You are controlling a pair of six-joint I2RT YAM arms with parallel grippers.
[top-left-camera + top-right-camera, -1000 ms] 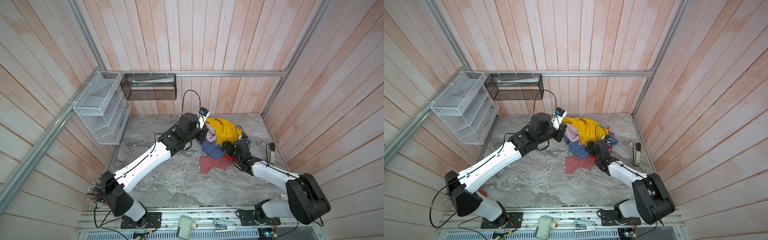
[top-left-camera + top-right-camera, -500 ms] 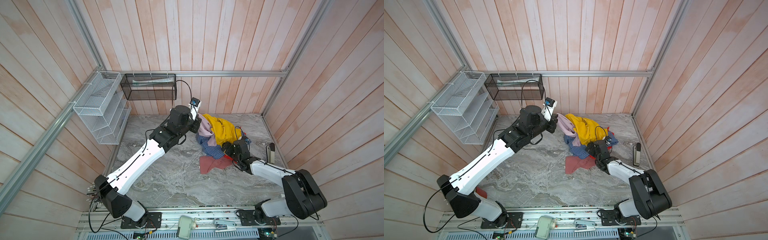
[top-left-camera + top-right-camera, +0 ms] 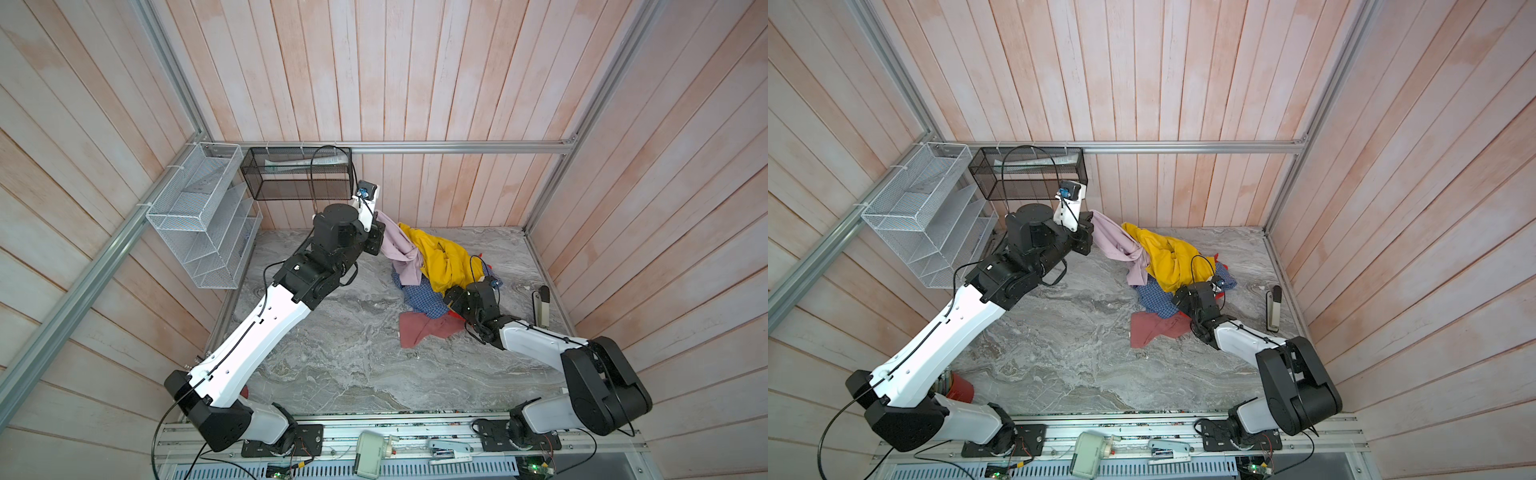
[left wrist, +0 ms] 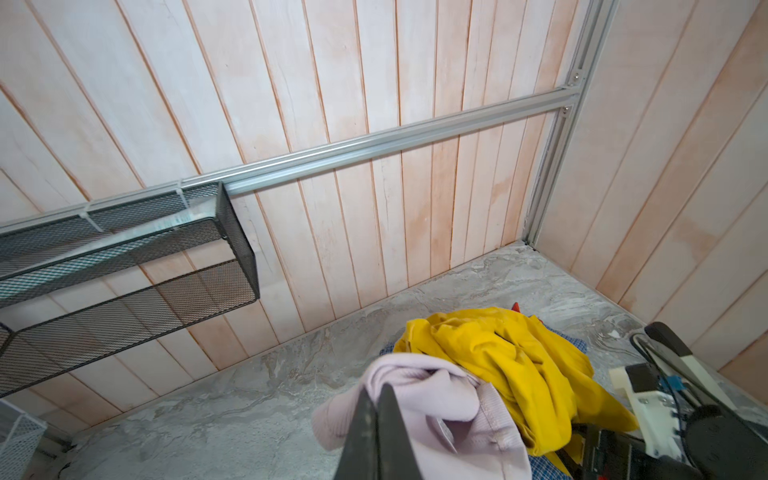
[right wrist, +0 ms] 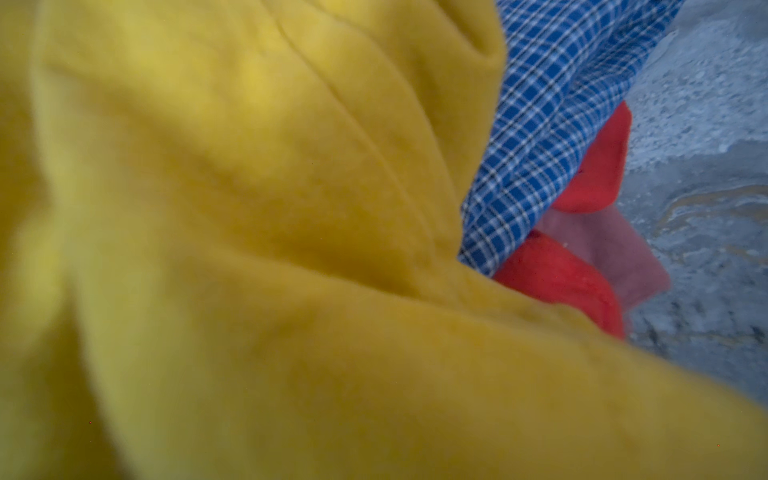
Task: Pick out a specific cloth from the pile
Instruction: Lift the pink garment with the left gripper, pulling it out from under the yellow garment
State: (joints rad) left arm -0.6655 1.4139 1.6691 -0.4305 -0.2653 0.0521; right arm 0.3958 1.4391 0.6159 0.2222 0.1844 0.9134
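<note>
Fabrics of the pile (image 3: 432, 286) crowd just past the left gripper (image 4: 377, 395): a yellow garment (image 3: 446, 259) on top, blue checked fabric (image 3: 419, 297) beneath. A black mesh basket (image 3: 297, 174) hangs behind it. Its jaws are pinched tight on the cloth (image 4: 436, 399), held raised off the table (image 3: 332, 353), the loose end draping against the yellow. The right gripper (image 3: 1181, 298) is nosed into the pile; its jaws are hidden, so their opening cannot be told.

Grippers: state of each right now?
Left gripper: closed, holding the cloth.
Right gripper: at the pile, open or closed cannot be told.
</note>
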